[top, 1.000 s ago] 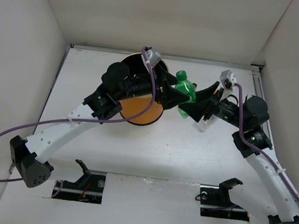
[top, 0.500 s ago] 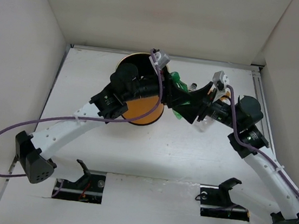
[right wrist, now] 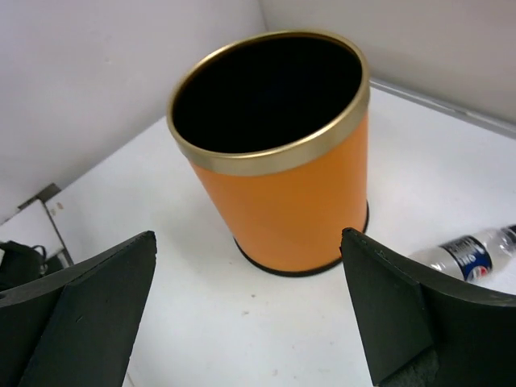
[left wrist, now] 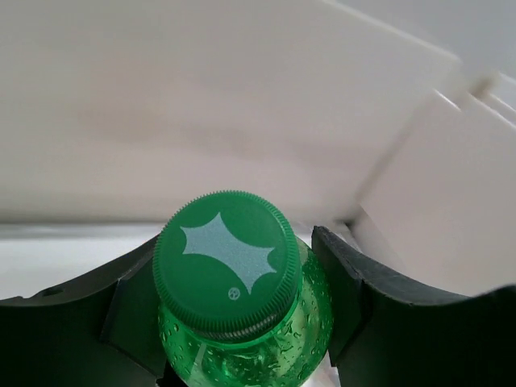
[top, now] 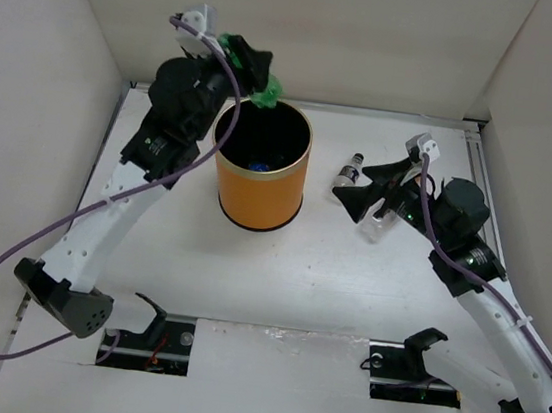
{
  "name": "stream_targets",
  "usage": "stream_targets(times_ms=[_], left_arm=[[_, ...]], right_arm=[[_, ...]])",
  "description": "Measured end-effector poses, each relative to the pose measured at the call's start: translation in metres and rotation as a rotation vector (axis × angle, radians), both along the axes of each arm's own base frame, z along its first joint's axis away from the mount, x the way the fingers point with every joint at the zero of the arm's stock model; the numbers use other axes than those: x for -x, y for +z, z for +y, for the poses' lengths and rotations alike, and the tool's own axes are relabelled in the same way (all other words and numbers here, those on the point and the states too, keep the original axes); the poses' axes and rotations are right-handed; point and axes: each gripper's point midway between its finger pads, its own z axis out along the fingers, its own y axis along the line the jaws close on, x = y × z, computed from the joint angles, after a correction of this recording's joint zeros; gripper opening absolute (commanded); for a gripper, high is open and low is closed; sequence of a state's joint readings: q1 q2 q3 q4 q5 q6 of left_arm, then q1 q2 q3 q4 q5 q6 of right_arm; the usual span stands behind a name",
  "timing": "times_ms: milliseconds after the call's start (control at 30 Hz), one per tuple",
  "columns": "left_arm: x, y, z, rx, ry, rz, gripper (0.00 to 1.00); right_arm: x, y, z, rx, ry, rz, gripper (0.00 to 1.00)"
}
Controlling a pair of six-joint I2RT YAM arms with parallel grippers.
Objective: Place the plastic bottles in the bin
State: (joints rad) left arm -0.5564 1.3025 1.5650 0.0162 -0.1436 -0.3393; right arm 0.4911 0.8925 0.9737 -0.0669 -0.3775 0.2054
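The orange bin (top: 259, 179) with a gold rim stands at the middle back of the table, and something blue lies inside it. My left gripper (top: 255, 71) is raised over the bin's back-left rim, shut on a green bottle (top: 268, 93). In the left wrist view the green bottle (left wrist: 242, 322) sits cap-up between the black fingers (left wrist: 355, 298). My right gripper (top: 367, 190) stands open and holds nothing, to the right of the bin (right wrist: 282, 193). A small clear bottle with a dark cap (top: 349, 173) lies beside it. Another clear bottle (top: 379, 225) lies partly under the fingers.
White walls close in the table on the left, back and right. A clear bottle with a blue label (right wrist: 472, 251) lies on the table right of the bin in the right wrist view. Two black holders (top: 408, 359) sit at the near edge.
The green bottle passed from my right gripper to my left, which closed on it and lifted it up and left over the bin's rim. My right gripper opened and drew back.
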Motion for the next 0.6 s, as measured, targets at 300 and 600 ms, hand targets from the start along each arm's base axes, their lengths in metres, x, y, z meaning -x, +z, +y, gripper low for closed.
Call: stream_targets(times_ms=[300,600], left_arm=[[-0.098,-0.048,0.052,-0.131,0.255,0.114,0.02],[-0.108,-0.119,0.042,-0.231,0.216,0.267,0.79]], right_arm=[[-0.009,-0.015,-0.028,0.084,-0.159,0.039,1.00],[-0.046,-0.040,-0.079,0.176,-0.466,0.162,1.00]])
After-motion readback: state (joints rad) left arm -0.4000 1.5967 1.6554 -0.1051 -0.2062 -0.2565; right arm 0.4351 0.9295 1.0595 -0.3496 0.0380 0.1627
